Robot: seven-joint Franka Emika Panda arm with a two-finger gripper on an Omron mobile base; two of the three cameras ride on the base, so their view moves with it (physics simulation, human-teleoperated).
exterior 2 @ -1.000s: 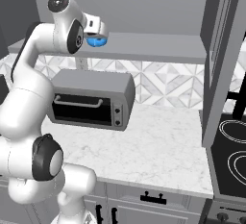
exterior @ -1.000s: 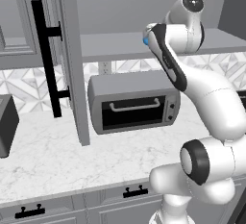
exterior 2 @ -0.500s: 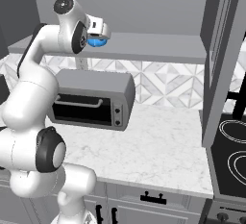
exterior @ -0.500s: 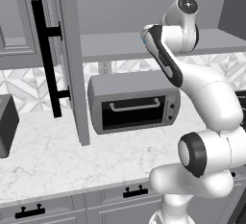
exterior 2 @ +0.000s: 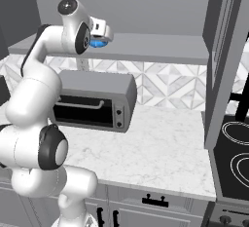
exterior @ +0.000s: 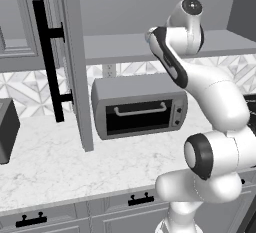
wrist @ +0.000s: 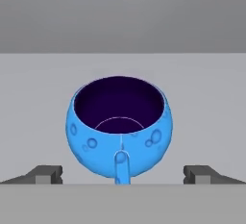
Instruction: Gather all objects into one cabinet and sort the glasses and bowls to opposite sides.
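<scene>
A squat glossy blue vessel (wrist: 119, 127) with a small handle facing me stands on the grey shelf board (wrist: 211, 103) of the wall cabinet. My gripper (wrist: 123, 175) is open. Its fingertips (wrist: 45, 174) stand wide apart on either side of the vessel's near face and do not touch it. In the right base view the vessel (exterior 2: 99, 43) shows as a blue patch just under the hand (exterior 2: 100, 28), near the middle of the shelf (exterior 2: 160, 48). The cabinet door (exterior: 72, 67) hangs open with its black bar handle (exterior: 47, 62).
A grey toaster oven (exterior: 140, 107) stands on the marble counter (exterior: 60, 167) below the shelf. A second open cabinet door (exterior 2: 223, 60) is at the right, above a black stove top (exterior 2: 236, 158). A dark box (exterior: 5, 132) sits at the counter's left edge.
The arm's upper links have shifted slightly. The hand stays by the blue vessel with its jaws wide apart, and the vessel has not moved.
</scene>
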